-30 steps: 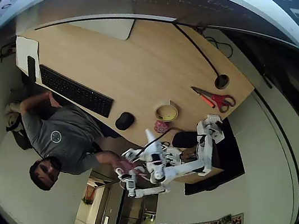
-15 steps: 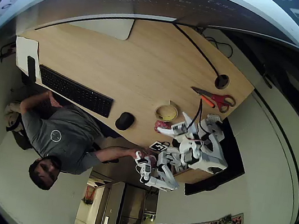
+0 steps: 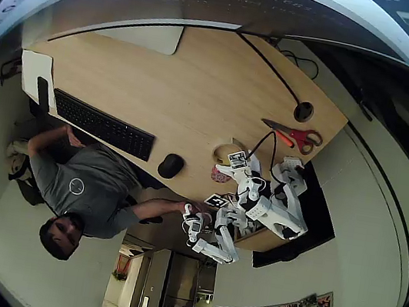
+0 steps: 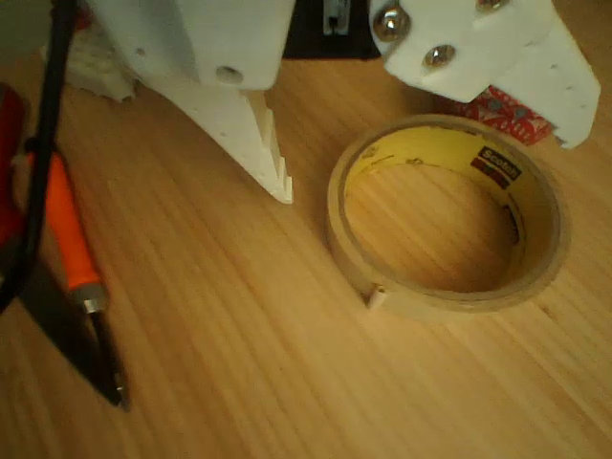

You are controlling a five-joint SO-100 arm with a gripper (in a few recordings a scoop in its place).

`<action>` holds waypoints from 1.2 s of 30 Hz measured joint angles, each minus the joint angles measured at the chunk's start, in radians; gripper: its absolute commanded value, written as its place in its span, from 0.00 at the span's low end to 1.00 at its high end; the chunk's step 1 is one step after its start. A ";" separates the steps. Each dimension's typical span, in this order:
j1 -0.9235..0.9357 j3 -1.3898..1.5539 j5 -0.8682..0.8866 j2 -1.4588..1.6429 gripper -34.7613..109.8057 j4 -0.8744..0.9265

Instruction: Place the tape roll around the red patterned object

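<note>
Overhead view: the tape roll (image 3: 227,154) lies flat on the desk (image 3: 168,85), with the red patterned object (image 3: 219,175) just beside it at six o'clock, not ringed yet. Lifting and placing remain.

Wrist view: the claw (image 4: 421,172) is spread, empty, above the tape roll (image 4: 446,218); one toothed finger stands outside at nine o'clock, the other over the rim at one o'clock. The red patterned object (image 4: 502,107) peeks at one o'clock.

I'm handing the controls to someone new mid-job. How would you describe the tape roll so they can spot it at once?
Start at the wooden desk and go to its near edge, right of the black mouse. There, beside the gripper, lies the tape roll: a flat tan ring with a yellow inner face and a hollow centre showing bare wood, unlike the small red patterned object in front of it.
</note>
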 measured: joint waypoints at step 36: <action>-0.135 0.018 0.305 -0.143 0.24 -0.132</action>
